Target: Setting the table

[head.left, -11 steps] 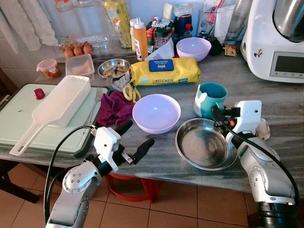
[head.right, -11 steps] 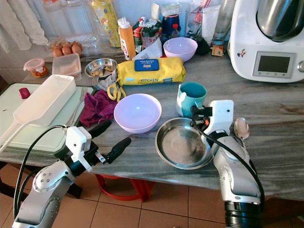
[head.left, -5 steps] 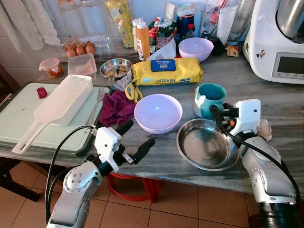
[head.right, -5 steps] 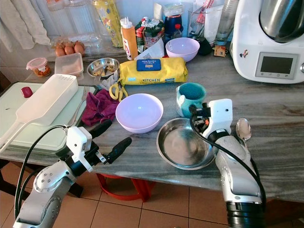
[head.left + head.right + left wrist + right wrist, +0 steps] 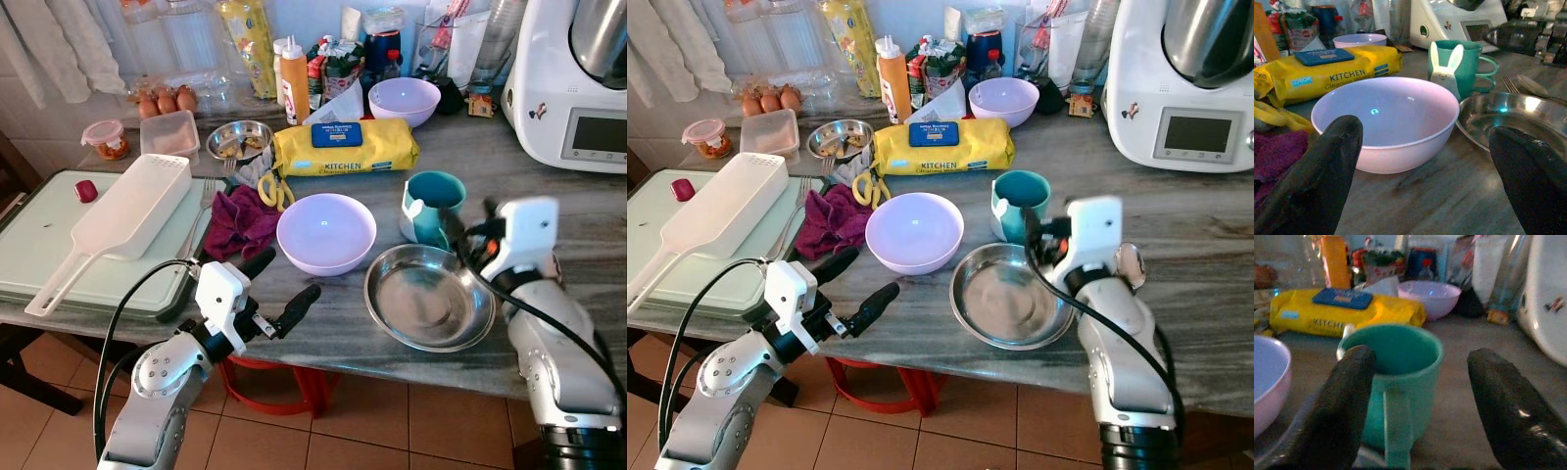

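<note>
A cluttered marble counter (image 5: 588, 211) runs across the kitchen, with a white appliance (image 5: 573, 78) at its far right and a pale cutting board (image 5: 39, 245) at its left. Near the front edge sit a lilac bowl (image 5: 325, 232), a steel dish (image 5: 428, 309) just to its right, and a teal mug (image 5: 432, 205) behind the dish. A spoon (image 5: 1129, 264) lies on the counter to the right of the dish, beside the right arm. A yellow wipes pack (image 5: 341, 145), a second lilac bowl (image 5: 402, 100) and a purple cloth (image 5: 238, 220) lie further back and to the left.

The right gripper (image 5: 1420, 396) hovers above the far rim of the dish, its fingers spread wide and aimed at the mug, whose handle faces it; it holds nothing. The left gripper (image 5: 1425, 161) waits low at the counter's front edge, fingers apart and empty, pointed at the near bowl.

The step in hand looks like reaching for the mug. The next move calls for the right gripper to advance until its fingers straddle the mug's wall or handle, then close firmly enough to lift it without tipping, while clearing the dish rim below.
</note>
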Controlling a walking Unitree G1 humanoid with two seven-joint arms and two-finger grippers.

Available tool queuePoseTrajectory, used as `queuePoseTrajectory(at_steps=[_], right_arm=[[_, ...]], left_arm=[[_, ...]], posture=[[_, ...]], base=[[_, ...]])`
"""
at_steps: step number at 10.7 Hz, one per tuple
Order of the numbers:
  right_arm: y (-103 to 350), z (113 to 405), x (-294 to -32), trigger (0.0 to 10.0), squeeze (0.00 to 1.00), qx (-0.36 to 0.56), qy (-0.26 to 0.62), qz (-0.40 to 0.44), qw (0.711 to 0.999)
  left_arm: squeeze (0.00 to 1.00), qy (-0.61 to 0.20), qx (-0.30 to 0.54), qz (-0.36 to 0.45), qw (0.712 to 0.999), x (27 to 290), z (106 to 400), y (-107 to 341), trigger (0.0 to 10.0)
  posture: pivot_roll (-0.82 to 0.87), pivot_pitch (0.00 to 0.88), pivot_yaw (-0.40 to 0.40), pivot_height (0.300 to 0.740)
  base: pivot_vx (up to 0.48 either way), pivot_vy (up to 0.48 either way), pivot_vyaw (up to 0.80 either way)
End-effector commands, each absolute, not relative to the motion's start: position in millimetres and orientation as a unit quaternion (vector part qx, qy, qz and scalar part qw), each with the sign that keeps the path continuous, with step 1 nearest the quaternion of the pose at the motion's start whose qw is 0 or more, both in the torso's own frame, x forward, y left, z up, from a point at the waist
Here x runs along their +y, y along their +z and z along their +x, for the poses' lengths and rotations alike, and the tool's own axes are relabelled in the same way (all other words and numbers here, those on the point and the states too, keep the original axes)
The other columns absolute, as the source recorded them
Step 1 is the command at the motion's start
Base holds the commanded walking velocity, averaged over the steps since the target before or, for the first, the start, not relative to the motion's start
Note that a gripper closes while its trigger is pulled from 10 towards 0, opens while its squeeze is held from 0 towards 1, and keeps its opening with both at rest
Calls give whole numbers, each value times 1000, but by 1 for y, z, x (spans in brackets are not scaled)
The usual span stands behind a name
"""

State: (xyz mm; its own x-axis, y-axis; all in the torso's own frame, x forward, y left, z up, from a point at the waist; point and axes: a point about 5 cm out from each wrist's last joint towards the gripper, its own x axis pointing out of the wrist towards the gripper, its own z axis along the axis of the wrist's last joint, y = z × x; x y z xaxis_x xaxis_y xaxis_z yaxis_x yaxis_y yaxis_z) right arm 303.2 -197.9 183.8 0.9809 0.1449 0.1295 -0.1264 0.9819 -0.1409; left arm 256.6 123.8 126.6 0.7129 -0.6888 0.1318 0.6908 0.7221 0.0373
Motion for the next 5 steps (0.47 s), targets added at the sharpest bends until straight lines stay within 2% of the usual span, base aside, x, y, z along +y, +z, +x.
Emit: queuePoseTrajectory(at_steps=[1,5], right_arm=[[196,301,-190,10000,1000,-100,77,-80,989],[220,293,-161,10000,1000,-168,115,-107,973]], left_arm=[[0,-369,-69,-1,927,126,257,128,10000],[0,-368,-70,0,927,126,257,129,10000]], posture=[[-265,95,81,740],[-257,95,80,740]], base=[[0,0,0],[0,0,0]])
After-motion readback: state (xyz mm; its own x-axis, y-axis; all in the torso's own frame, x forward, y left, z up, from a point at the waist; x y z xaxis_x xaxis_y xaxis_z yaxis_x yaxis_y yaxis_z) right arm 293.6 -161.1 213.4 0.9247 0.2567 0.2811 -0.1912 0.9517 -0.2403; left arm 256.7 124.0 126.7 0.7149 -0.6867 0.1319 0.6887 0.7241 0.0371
